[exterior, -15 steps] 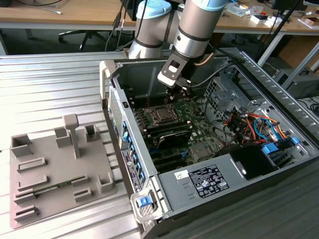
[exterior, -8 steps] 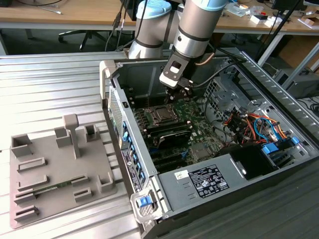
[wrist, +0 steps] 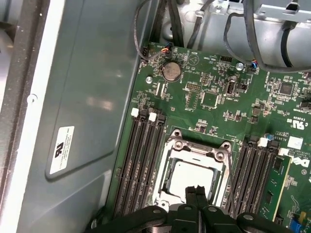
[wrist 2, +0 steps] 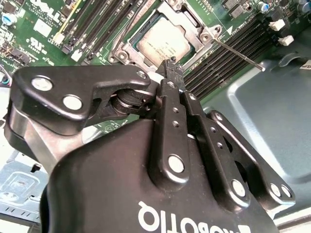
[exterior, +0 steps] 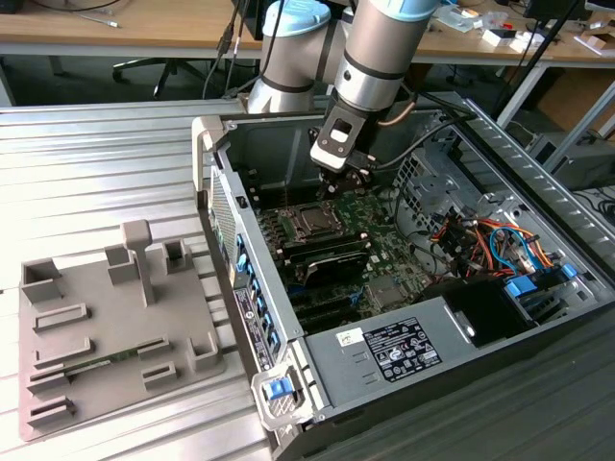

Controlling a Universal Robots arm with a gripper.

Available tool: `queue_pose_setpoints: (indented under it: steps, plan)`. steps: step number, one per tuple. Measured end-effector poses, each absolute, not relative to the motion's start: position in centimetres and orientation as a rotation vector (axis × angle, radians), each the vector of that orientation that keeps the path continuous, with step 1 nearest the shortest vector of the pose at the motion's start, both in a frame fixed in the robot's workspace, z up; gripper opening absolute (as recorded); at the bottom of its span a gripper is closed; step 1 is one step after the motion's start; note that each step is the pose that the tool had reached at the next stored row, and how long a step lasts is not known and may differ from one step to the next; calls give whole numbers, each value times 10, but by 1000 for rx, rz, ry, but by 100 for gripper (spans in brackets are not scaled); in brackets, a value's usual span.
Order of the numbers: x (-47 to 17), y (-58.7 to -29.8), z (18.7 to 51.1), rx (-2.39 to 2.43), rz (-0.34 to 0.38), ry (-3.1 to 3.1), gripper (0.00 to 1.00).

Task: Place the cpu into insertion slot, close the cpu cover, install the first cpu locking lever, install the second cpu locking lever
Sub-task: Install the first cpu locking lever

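The cpu lies flat in its socket on the green motherboard, its grey metal top showing. The silver cpu cover lies down around it as a frame. A thin metal locking lever sticks out from one socket corner, slanting over the memory slots. My gripper hangs just above the socket's edge with its black fingers pressed together and nothing between them. In the exterior view the gripper reaches down into the open computer case just behind the socket.
Black memory slots flank the socket on both sides. A grey case wall and black cables stand close by. A grey fixture plate lies on the exterior view's left, and the power supply closes the case's near end.
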State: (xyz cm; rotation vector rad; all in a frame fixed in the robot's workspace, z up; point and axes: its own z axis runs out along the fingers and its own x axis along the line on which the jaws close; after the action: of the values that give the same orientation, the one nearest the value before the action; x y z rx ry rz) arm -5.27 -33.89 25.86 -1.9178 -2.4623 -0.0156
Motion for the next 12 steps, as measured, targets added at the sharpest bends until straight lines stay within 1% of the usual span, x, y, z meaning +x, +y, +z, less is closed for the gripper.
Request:
queue_pose_setpoints:
  steps: [12]
  plan:
    - [-53,-339,259,-1836,-14,-2524,11]
